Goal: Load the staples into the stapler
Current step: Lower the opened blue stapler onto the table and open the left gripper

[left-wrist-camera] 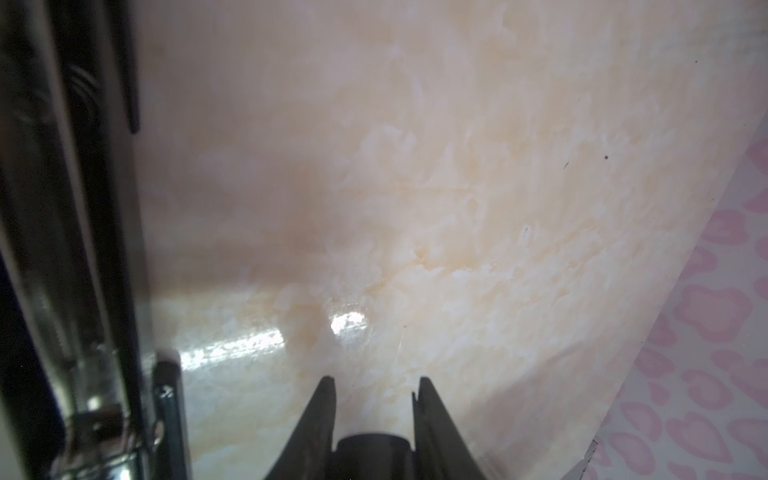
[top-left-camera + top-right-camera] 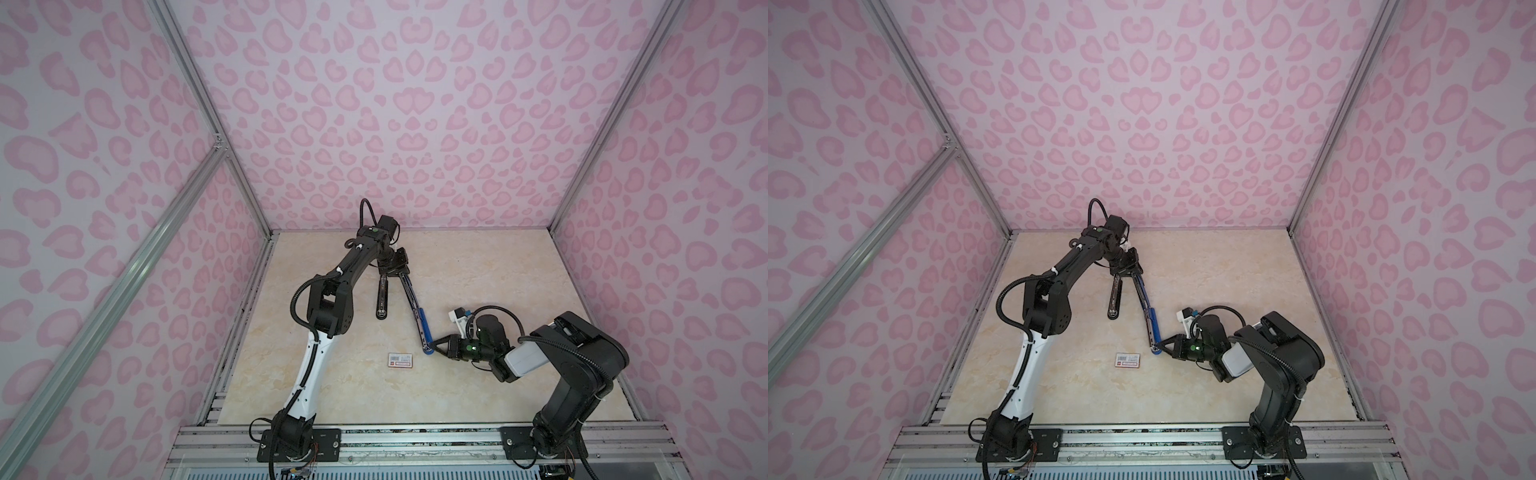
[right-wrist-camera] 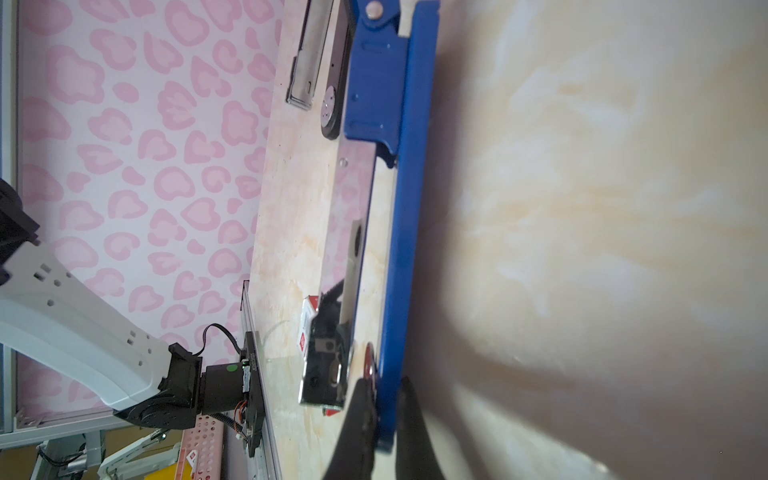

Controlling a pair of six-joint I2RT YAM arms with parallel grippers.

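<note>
- In both top views the stapler (image 2: pixel 419 320) (image 2: pixel 1152 322) lies splayed open on the bench (image 2: pixel 498 291). A black piece on the left lies separate from the piece with the blue arm.
- The left pincer (image 2: pixel 392 272) sits at their far ends, but from above we cannot see how its fingers stand.
- The left wrist view shows the left pincer (image 1: pixel 374 386) with its fingers (image 1: pixel 324 415) narrowly apart and bare bench between the tips. A dark rounded shape sits low between them. It may be a held part or the pincer's own body; we cannot tell.
- That view also shows the stapler's shiny metal rail close alongside, outside the fingers.
- The right pincer (image 2: pixel 434 347) meets the near tip of the blue arm. The right wrist view makes this plain: the right pincer (image 3: pixel 383 380) is clamped on the blue edge.
- The right wrist view also shows a mirror-bright strip along the blue arm, a detail too small to read from above.
- A white box (image 2: pixel 400 360) (image 2: pixel 1128 360) with a red label lies apart from the stapler, nearer the front edge.
- We cannot make out the staples in any view.
</note>
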